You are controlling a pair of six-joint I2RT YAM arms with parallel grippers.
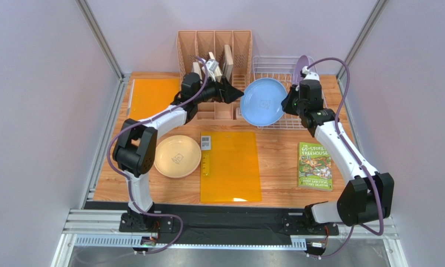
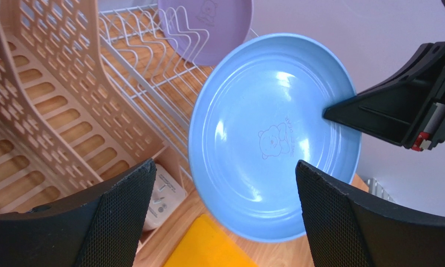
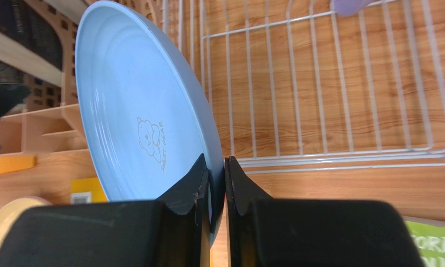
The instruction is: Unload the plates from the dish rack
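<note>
Overhead, the light blue plate (image 1: 263, 101) is hanging in the air at the left front corner of the dish rack (image 1: 274, 62), its hollow face tipping up and leftward. The right gripper (image 1: 290, 103) is pinching its right rim. The left gripper (image 1: 237, 94) is hovering just beside the opposite rim, over the pink organizer (image 1: 214, 44), with its fingers spread wide and nothing between them. A lavender plate (image 1: 303, 62) is standing on edge at the back of the rack, partly hidden by the right arm. A cream-yellow plate (image 1: 178, 156) is lying flat on the table (image 1: 280, 161), near an orange sheet (image 1: 230, 166) and well apart from a green book (image 1: 314, 166).

Seen from the left wrist, the blue plate is facing the camera nearly full on, showing raised rings and a small bear drawn at its centre. Its lower edge is disappearing behind the right-hand finger (image 2: 330, 222). The lavender plate is being cut off by the top of the picture.

Seen from the right wrist, the plate is standing almost upright, with its face turning left toward the organizer. The two black fingers (image 3: 188, 186) are pressing on the rim from both sides, hiding the plate's bottom edge. Only a sliver of the lavender plate is showing at the top.
</note>
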